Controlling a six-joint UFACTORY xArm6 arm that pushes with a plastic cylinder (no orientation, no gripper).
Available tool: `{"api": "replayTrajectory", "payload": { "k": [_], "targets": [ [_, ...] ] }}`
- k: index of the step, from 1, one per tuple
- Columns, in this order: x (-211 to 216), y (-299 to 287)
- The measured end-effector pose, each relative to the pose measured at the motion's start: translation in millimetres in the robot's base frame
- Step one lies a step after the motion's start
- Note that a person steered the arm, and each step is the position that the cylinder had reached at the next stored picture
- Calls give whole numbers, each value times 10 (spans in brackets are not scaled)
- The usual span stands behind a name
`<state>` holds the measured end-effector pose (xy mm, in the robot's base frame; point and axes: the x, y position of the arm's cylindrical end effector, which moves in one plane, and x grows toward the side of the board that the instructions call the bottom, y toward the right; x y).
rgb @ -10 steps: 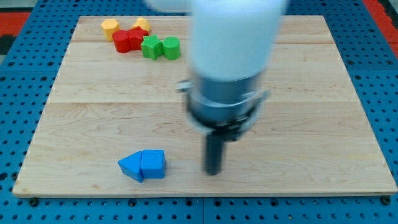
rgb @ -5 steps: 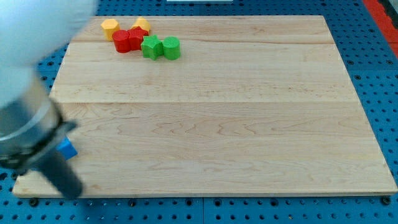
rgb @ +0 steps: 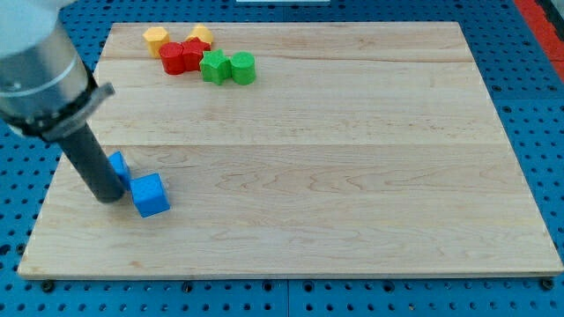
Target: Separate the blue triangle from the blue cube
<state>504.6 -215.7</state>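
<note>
A blue cube (rgb: pixel 150 195) lies on the wooden board (rgb: pixel 352 176) at the view's lower left. A second blue block, the triangle (rgb: pixel 119 165), lies just up and left of it, partly hidden behind my rod. The two blue blocks are close, nearly touching at a corner. My tip (rgb: pixel 107 197) rests on the board just left of the cube and below the triangle, against both.
At the view's top left sits a cluster: two yellow blocks (rgb: pixel 156 38) (rgb: pixel 202 34), two red blocks (rgb: pixel 173 58) (rgb: pixel 195 51) and two green blocks (rgb: pixel 213 67) (rgb: pixel 242 68). The blue pegboard table (rgb: pixel 529 88) surrounds the board.
My arm swept from the middle of the board to the far left, then up a little. The blue blocks moved left and up from the bottom edge and changed their arrangement.
</note>
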Motion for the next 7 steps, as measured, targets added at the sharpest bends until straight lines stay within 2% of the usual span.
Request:
{"api": "replayTrajectory", "payload": {
  "k": [1, 2, 3, 4, 5, 7],
  "targets": [
    [-485, -238],
    [-569, -241],
    [-397, -123],
    [-1113, -152],
    [-1551, -158],
    [-1142, -246]
  ]
}}
